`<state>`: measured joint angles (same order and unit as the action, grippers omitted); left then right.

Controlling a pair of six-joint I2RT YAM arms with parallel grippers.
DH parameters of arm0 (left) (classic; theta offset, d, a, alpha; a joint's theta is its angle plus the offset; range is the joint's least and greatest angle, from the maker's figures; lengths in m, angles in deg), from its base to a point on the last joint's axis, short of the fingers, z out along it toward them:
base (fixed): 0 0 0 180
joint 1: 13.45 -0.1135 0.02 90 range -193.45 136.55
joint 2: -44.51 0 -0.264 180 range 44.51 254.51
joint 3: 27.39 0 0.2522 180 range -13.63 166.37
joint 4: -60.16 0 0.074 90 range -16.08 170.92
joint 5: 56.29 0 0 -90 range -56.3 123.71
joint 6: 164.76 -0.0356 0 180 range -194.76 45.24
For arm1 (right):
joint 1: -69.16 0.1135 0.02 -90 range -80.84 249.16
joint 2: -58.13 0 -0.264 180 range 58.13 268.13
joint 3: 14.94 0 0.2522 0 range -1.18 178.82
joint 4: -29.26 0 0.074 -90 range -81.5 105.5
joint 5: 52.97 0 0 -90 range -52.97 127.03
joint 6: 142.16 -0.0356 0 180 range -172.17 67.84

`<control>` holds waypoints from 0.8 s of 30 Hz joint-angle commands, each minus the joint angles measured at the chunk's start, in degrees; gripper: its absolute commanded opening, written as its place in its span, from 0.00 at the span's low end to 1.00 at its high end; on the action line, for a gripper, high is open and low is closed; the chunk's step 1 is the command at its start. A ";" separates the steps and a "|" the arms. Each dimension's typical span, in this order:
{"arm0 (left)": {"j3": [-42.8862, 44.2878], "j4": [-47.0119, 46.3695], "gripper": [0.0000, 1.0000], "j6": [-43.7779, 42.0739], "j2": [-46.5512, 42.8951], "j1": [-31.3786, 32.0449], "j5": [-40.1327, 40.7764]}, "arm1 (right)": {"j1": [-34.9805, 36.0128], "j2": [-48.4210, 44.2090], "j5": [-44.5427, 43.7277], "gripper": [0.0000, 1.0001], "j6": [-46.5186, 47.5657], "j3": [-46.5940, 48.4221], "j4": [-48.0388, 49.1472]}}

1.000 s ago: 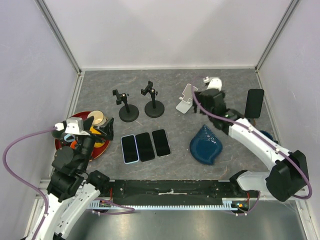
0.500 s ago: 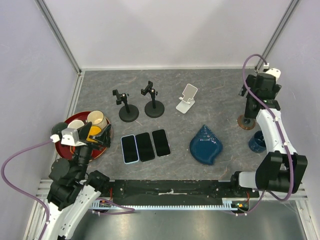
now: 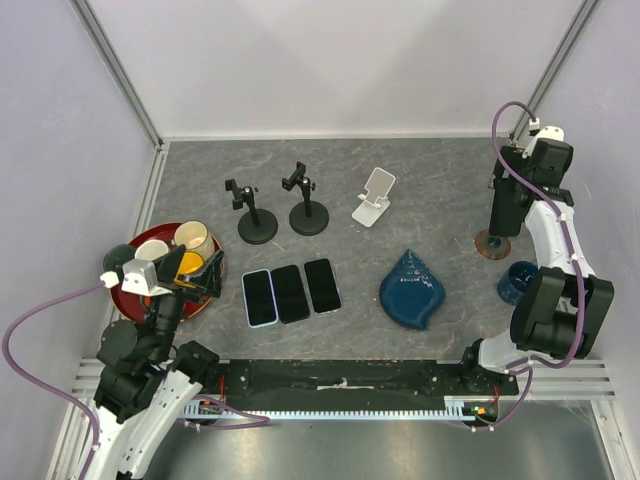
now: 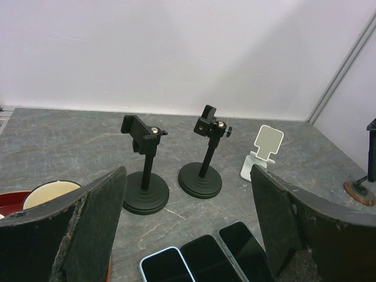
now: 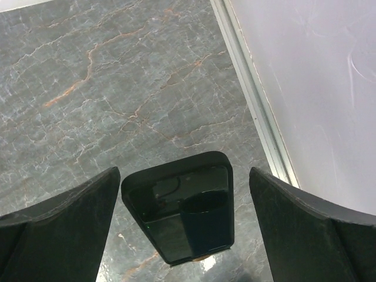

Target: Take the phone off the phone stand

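Above the phone, right end effector hovers spread

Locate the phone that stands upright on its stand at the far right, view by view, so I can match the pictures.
Top external: the phone is at the far right, mid-height, a dark upright slab.
Left wrist: the phone is a dark sliver cut by the right edge.
Right wrist: the phone is lower middle, seen from above.
Shared landmark: the grey marbled table shows in all three.
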<state>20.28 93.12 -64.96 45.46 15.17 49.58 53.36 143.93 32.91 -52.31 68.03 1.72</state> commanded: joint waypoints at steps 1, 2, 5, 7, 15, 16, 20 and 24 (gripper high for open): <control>-0.34 -1.71 0.92 1.27 -0.51 0.03 -2.08 | -1.70 -0.28 7.36 0.98 4.80 -1.35 3.84; -0.42 -1.71 0.92 1.18 -0.51 0.12 -2.17 | -2.39 -0.11 8.07 0.98 5.67 -2.14 4.11; -0.51 -1.80 0.92 1.10 -0.51 0.21 -2.43 | -3.28 0.86 11.05 0.98 6.38 -3.55 5.17; -0.42 -1.80 0.92 1.18 -0.51 0.21 -2.61 | -3.46 1.74 11.94 0.98 6.91 -4.17 5.43; -0.51 -1.89 0.91 1.01 -0.42 0.21 -2.87 | -3.63 0.86 13.53 0.83 8.66 -7.60 8.24; -0.43 -1.89 0.91 1.09 -0.51 0.21 -2.96 | -3.63 0.60 13.52 0.80 8.84 -7.86 8.33; -0.60 -1.97 0.91 1.10 -0.51 0.29 -3.22 | -3.63 -0.89 13.44 0.62 9.55 -8.21 9.03; -0.60 -2.06 0.90 1.09 -0.51 0.29 -3.40 | -3.63 -2.74 13.44 0.45 9.98 -8.48 10.17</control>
<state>20.04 93.10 -64.96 45.46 15.28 47.20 49.76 144.94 44.78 -43.54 59.83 7.97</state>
